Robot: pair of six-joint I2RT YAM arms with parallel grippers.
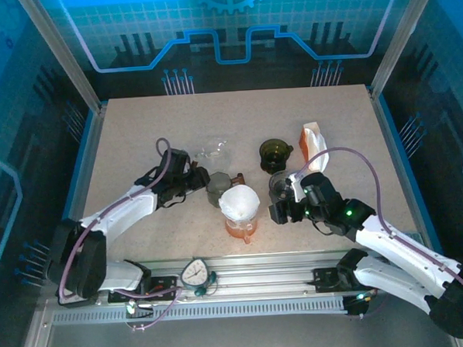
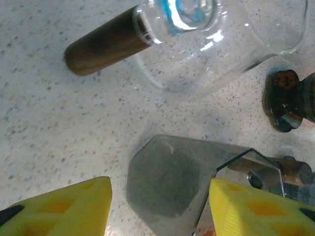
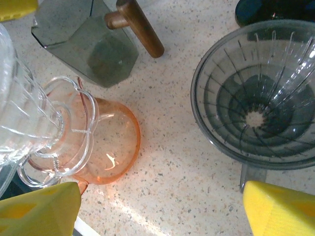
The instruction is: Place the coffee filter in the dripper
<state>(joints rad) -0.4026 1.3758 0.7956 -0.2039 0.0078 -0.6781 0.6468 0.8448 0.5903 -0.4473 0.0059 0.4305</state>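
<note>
Judging from the overhead view, I took the white coffee filter [image 1: 239,201] to be sitting mouth-up in the clear ribbed dripper [image 3: 34,118]. That dripper stood on the orange carafe [image 3: 115,147] near the middle of the table [image 1: 136,124], between my two arms. Whether the paper was pressed right down against the ribs I could not tell.

The left gripper [image 2: 158,199] stood open, its yellow fingers either side of a smoked grey jug [image 2: 162,182], with nothing pinched that I could see. The right gripper [image 3: 161,199] was spread wide too and empty. It hung over bare table between the orange carafe and a second, grey dripper [image 3: 256,98].

I reckoned the step in hand was seating the filter and getting clear. To do it well I wanted both claws open and a straight lift before any swing away. I also meant to watch the right arm's finger nearest the clear dripper, since a brush there could tip the light paper cone out. If the cone looked perched, one gentle press inside its rim should settle it.
</note>
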